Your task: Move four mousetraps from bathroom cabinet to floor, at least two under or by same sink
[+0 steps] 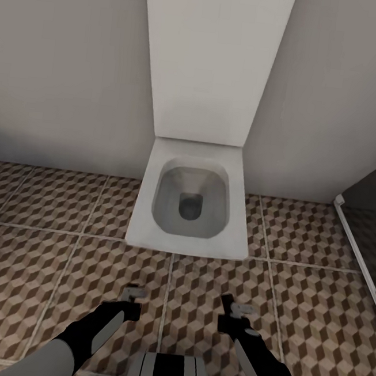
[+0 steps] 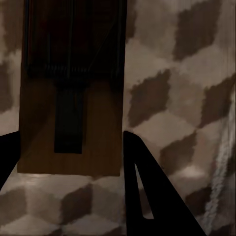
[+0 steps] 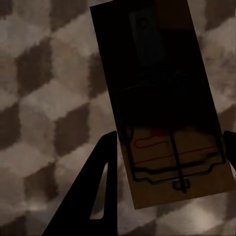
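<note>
Where you stand: you face a white toilet [image 1: 191, 203] against the wall, with the bathroom floor [image 1: 41, 265] spread below and the dark shower floor [image 1: 373, 242] at the right edge. No sink or cabinet is visible from here.
Left pincer: your left pincer [image 1: 133, 299] hangs low over the tiles; in the left wrist view a mousetrap [image 2: 71, 88] sits between its dark fingers [image 2: 147, 196], so it looks clenched on that board.
Right pincer: your right pincer [image 1: 231, 313] is likewise low; the right wrist view shows a second mousetrap [image 3: 167, 113], wire side facing the camera, held between its fingers [image 3: 96, 196].
Where the traps are: both are carried above the patterned tiles, not yet resting on them as far as the pictures tell.
Step in hand: judged from this, you are carrying two traps toward a drop spot.
How to do it well: do not release here; the toilet is not the sink. Turn the base until the basin shows, then lower each board flat and close to the tile before letting go.
Watch for: the shower floor at right is a different surface; keep all traps off it.
</note>
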